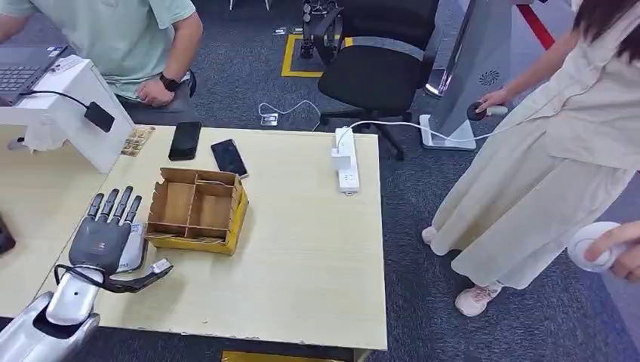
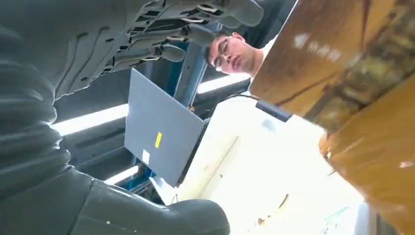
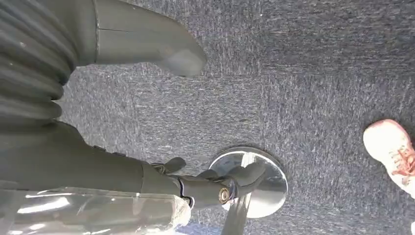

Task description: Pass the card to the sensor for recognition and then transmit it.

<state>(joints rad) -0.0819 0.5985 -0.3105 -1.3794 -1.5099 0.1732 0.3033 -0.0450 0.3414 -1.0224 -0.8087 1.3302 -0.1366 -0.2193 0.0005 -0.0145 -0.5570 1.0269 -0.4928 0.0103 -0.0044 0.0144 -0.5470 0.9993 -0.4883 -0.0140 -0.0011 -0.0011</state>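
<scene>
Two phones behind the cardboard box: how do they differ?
The left phone lies nearly square to the table's far edge; the right phone is angled. The left phone sits nearer that edge, the right phone nearer the cardboard box. Both are dark, flat and screen-off.

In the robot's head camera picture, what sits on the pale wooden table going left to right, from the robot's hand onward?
Robot's dark left hand → yellow-sided cardboard box with dividers → white power strip with a plugged-in charger near the table's right edge.
</scene>
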